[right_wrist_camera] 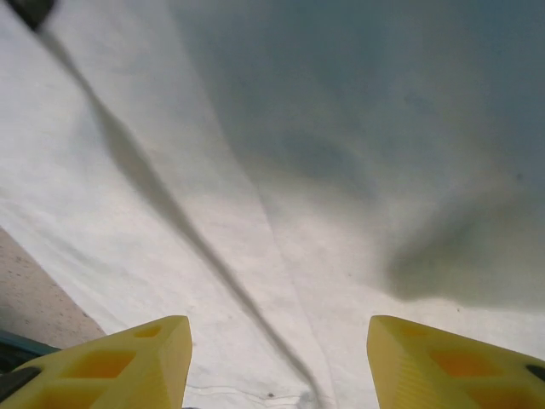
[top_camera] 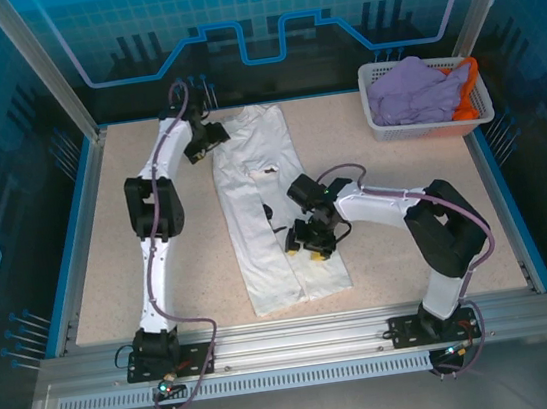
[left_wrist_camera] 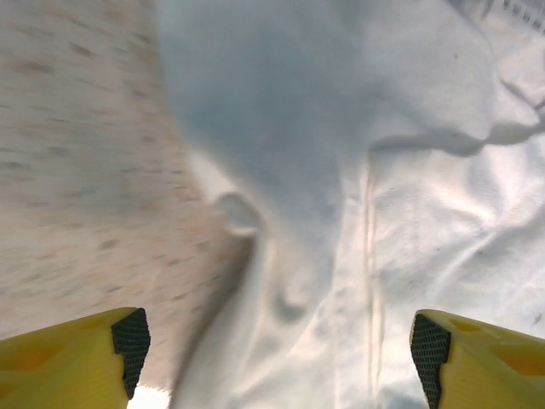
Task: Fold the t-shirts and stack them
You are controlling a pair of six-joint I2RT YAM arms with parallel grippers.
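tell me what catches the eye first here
A white t-shirt, folded into a long strip, lies in the middle of the table. The left gripper hangs open at its far left corner, and the right gripper is open over its near end. In the far right corner a white basket holds a lavender t-shirt and an orange t-shirt.

Orange cloth t-shirt [top_camera: 469, 68] mostly buried under lavender cloth t-shirt [top_camera: 418, 90] in white plastic lattice basket [top_camera: 415, 131]. Black print [top_camera: 271, 169] on long white cloth t-shirt [top_camera: 255, 217]: too small to read. Left wrist view: speckled tabletop [left_wrist_camera: 77, 170] smeared, left hand [left_wrist_camera: 272, 354] yellow fingertips [left_wrist_camera: 77, 358] cropped at bottom edge.
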